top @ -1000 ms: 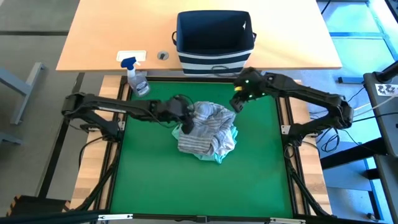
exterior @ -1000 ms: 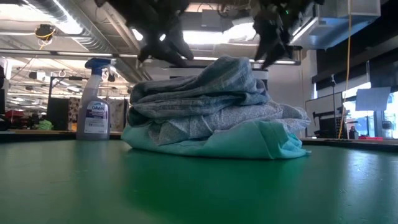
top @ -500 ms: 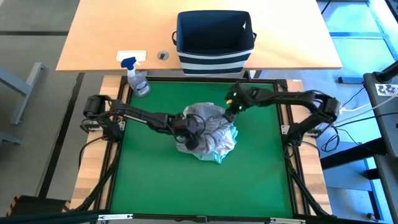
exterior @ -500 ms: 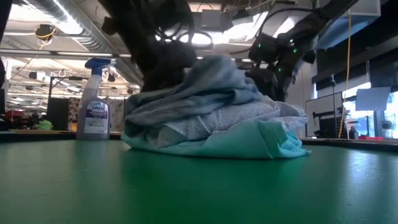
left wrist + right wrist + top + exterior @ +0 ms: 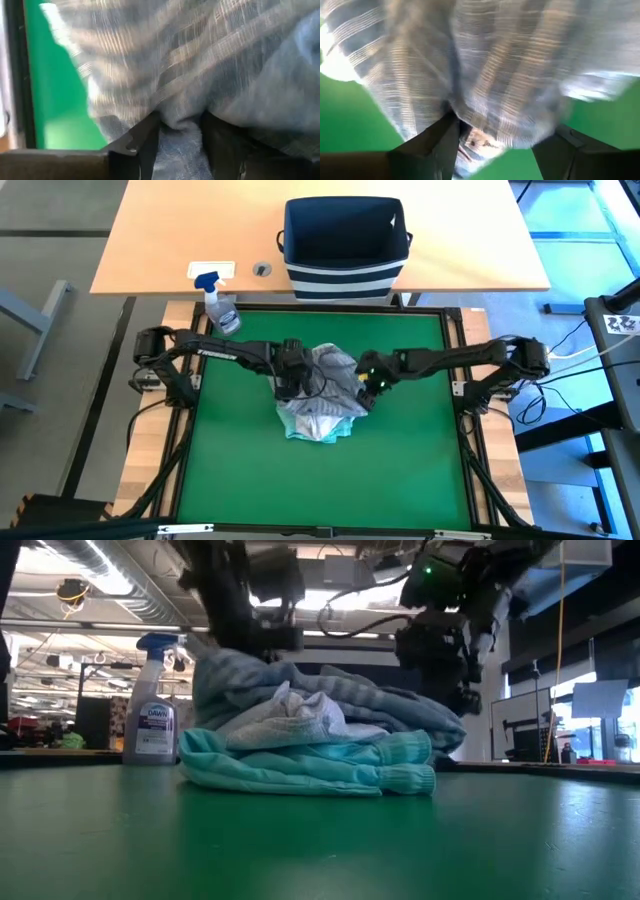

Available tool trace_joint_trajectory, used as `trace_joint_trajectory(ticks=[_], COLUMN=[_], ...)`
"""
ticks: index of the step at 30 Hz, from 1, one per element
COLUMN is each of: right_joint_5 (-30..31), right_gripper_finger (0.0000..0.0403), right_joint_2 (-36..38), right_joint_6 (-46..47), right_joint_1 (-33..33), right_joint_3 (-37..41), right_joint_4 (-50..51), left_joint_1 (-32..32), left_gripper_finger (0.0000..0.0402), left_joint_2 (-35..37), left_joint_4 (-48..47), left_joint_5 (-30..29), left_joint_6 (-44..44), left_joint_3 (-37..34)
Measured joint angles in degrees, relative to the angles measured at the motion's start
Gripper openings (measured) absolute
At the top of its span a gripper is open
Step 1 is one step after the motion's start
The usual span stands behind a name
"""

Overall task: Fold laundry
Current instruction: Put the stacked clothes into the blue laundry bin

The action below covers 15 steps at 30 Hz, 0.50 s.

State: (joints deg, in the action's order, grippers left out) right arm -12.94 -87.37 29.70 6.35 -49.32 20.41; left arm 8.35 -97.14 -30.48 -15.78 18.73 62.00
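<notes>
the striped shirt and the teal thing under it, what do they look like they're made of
Striped shirt: thin woven cloth, likely cotton, matte; its fine woven stripes show and it drapes in soft folds. Mint-teal garment: thicker knit, perhaps sweatshirt jersey, matte; its ribbed cuffs show and its rolled edges look plump.

Green worktop fills the middle, framed in black rails. Just beyond its far edge stands a pale wooden desk, carrying a navy-and-white striped basket. A blue-capped spray bottle sits near the basket, at the worktop's far left corner. Grey floor spreads to the left. Across the room, ceiling lights glow over ducting.
</notes>
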Motion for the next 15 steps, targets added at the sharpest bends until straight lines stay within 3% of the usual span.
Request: trace_joint_trajectory(ticks=[7,13,15], right_joint_5=[0.59,12.50,13.45], right_gripper_finger=[0.0220,0.0220,0.0220], right_joint_2=[9.30,15.82,16.73], right_joint_6=[-6.04,-6.59,-5.56], right_joint_1=[2.33,2.30,2.32], right_joint_3=[-6.66,-7.28,-7.28], right_joint_4=[21.12,19.81,17.68], left_joint_1=[-2.98,-5.06,-5.48], left_gripper_finger=[0.0143,0.0143,0.0143], left_joint_2=[5.98,7.28,6.83], left_joint_4=[-12.31,-6.34,-3.93], left_joint_5=[-0.82,0.23,0.53], left_joint_6=[-12.79,-22.33,-23.06], left_joint_3=[10.94,13.92,13.59])
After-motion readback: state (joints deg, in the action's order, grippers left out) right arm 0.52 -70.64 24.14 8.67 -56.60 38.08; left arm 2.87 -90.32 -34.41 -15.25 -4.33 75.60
